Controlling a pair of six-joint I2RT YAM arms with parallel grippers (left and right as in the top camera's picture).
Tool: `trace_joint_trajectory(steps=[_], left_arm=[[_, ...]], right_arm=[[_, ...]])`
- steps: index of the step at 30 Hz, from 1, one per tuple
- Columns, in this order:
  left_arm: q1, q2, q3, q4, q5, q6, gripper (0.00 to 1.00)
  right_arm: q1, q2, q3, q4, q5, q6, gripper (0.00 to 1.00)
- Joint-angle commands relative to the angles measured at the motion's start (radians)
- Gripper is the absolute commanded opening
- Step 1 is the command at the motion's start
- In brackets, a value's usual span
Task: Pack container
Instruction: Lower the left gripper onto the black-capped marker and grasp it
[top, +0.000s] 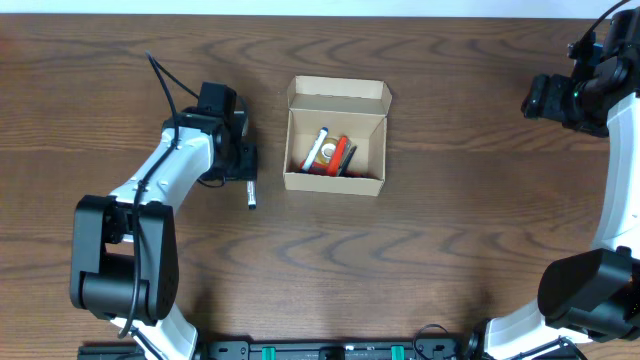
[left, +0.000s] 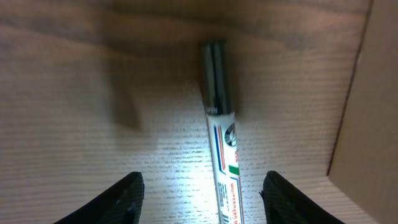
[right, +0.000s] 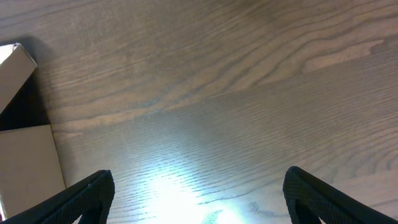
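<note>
Fingers apart, left end effector (left: 202, 196) straddles marker (left: 221, 143) off-centre on desk (top: 450, 250), left of open cardboard box (top: 335, 183) at mid-frame; closing may roll it away; right end effector (right: 199, 193) also apart, upper right.

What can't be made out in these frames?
- The marker: in the left wrist view its lower end is cut off by the bottom edge and the print is too blurred to read. Overhead, it is partly under the left gripper.
- The packed items in the container: overhead, they overlap and are too small to count.
- The right gripper: overhead, the fingers are lost in the dark housing. The wrist view shows only the tips.
</note>
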Motion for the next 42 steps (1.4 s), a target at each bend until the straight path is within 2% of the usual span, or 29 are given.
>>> trace_joint_trajectory(steps=[1,14,33,39,42], left_arm=[[-0.01,-0.014,-0.018,0.018,0.014,-0.023,0.6],[-0.091,-0.011,-0.043,0.083,-0.047,-0.06,0.6],[-0.092,-0.01,-0.129,0.146,-0.065,-0.07,0.61],[-0.091,-0.009,-0.13,0.153,-0.065,-0.07,0.49],[-0.091,-0.01,-0.13,0.153,-0.064,-0.07,0.33]], right_arm=[[0.0,-0.007,-0.005,-0.002,-0.008,-0.015,0.86],[0.0,-0.007,-0.005,-0.002,-0.026,-0.016,0.86],[0.0,-0.007,-0.004,-0.013,-0.026,-0.023,0.86],[0.0,-0.007,-0.004,-0.014,-0.026,-0.023,0.86],[0.0,-0.007,-0.005,-0.017,-0.026,-0.023,0.86]])
